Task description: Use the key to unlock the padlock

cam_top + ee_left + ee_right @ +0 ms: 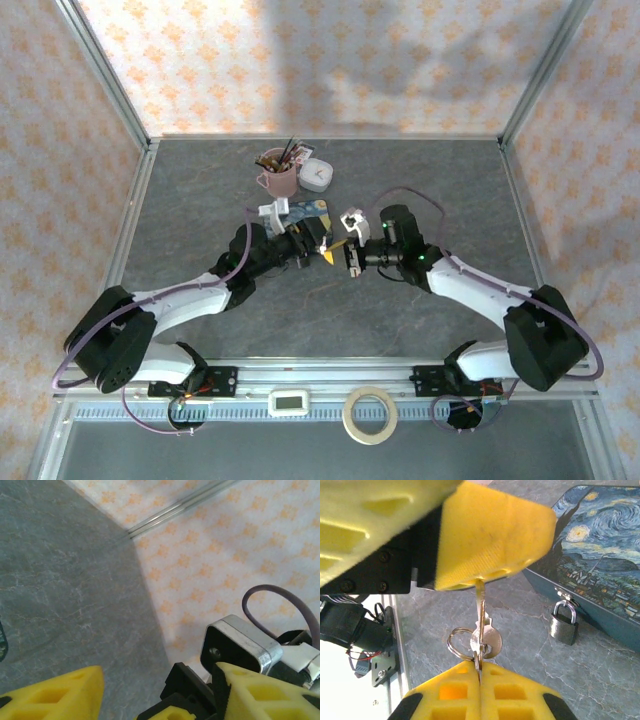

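Where grey tbl (330,322) ends, orange-print walls (330,60), 3 sides.

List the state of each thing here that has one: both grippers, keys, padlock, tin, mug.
right gripper: shut on the keys
left gripper: open
keys: pinched by the bunch, one blade pointing up and touching the left gripper's finger
padlock: shackle closed, upright against the tin
tin: lid shut, lying flat
mug: upright
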Robot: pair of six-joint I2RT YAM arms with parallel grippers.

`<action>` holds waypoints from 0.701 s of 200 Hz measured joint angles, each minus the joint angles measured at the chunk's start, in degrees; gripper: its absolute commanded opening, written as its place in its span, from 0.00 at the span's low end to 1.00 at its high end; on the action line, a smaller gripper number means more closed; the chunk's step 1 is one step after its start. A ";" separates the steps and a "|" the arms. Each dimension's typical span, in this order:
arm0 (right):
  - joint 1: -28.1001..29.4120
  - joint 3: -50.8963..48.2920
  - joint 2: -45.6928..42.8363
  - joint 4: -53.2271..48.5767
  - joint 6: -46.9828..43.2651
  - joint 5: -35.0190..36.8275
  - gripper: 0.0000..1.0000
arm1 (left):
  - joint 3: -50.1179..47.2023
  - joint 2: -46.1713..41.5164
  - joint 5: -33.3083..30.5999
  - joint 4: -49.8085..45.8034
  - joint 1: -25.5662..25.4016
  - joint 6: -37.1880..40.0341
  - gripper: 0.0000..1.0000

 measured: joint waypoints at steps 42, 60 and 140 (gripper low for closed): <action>0.00 1.70 0.33 -2.21 -1.36 -0.28 0.00 | 1.11 0.26 1.95 -5.11 0.00 4.98 0.40; 0.00 2.40 0.63 -2.69 -1.46 -0.63 0.00 | 1.38 0.61 2.60 -6.95 0.00 6.47 0.34; -0.07 3.19 1.49 -3.82 -1.36 -1.01 0.18 | 1.40 0.68 2.75 -9.75 0.35 8.39 0.00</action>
